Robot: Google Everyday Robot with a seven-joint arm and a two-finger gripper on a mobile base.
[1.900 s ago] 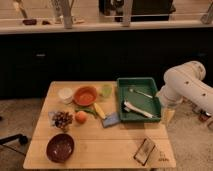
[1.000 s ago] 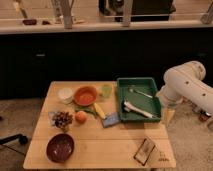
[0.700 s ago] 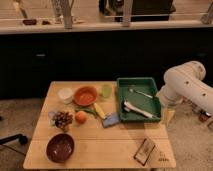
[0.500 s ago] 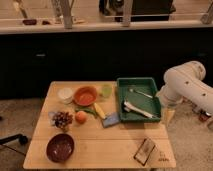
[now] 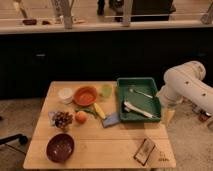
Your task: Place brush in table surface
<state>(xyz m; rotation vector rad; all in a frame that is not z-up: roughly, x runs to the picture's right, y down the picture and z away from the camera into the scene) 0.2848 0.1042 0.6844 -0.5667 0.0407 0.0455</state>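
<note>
So the brush (image 5: 137, 109) is lying slantwise inside the green tray (image 5: 120, 100), which sits on the right side of the table (image 5: 100, 145), and a thin pale utensil (image 5: 140, 92) lies farther back in the same tray. The tool (image 5: 169, 115) hangs from the white arm (image 5: 185, 85) just beside the tray's right rim, and we honestly can't tell if it's wide or narrow. Left of the tray we've got a blue sponge (image 5: 111, 120), an orange bowl (image 5: 85, 95) and a dark bowl (image 5: 60, 147).

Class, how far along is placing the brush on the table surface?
Nothing is done yet: the brush lies in the green tray. Nothing is in hand: the gripper hangs off the right edge of the table surface, apart from the brush. Left: grasp, lift and set it there.
</note>
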